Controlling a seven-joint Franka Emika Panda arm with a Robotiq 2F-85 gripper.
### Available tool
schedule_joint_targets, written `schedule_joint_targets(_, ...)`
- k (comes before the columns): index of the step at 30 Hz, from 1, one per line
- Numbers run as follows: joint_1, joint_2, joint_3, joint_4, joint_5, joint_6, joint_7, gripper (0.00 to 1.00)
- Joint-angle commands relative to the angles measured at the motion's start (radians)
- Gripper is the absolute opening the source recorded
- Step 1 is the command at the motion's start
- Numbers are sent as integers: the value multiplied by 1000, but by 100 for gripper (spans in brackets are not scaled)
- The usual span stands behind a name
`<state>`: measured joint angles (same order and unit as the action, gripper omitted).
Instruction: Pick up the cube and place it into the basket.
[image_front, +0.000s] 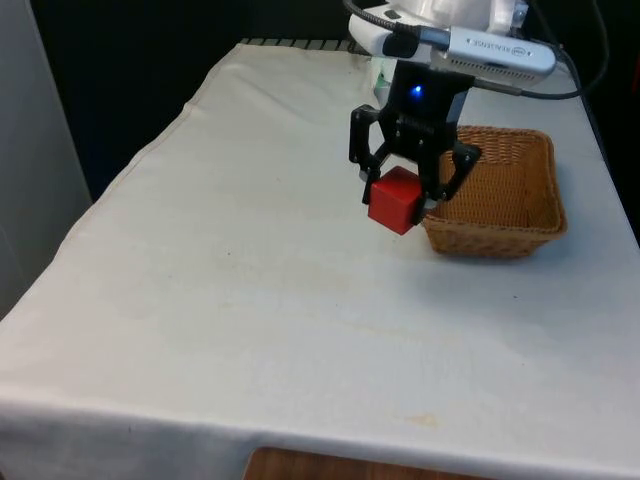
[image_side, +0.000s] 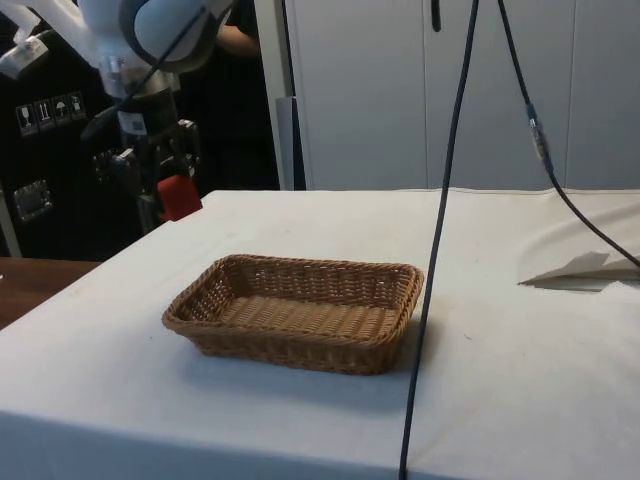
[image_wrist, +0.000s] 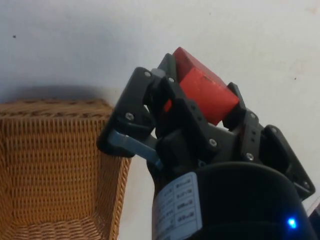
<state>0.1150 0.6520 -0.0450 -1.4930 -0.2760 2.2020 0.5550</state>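
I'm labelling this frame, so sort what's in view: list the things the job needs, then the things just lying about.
For the job:
- red cube, held in the gripper above the cloth
- wicker basket, nothing in it
- gripper, fingers shut on the cube

Just there:
- white cloth over the table
- black cable hanging in front in the side view

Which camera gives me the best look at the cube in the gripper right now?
The front view: the red cube hangs clear of the cloth, shut between the fingers of the gripper, beside the basket. The wrist view shows the cube close up, partly behind the fingers. In the side view the cube is small and far off.
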Motion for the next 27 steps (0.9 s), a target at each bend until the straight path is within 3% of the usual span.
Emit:
schedule_joint_targets(1,4,-31,0,-49,-6,25,11,12)
schedule_joint_targets(8,6,-67,9,-104,-10,30,25,12)
schedule_joint_targets(9,1,-42,11,-66,-4,2,14,12)
schedule_joint_targets(10,7,-77,12,-121,-11,33,30,12)
schedule_joint_targets(16,9,-112,22,-180,-15,50,48,12)
schedule_joint_targets(17,4,-85,23,-137,-8,21,34,12)
schedule_joint_targets(18,9,-116,23,-188,-15,54,51,12)
schedule_joint_targets(25,8,-155,38,-264,-29,94,83,12)
schedule_joint_targets(26,4,-135,39,-233,-24,68,72,12)
schedule_joint_targets(27,8,-159,40,-274,-31,99,87,12)
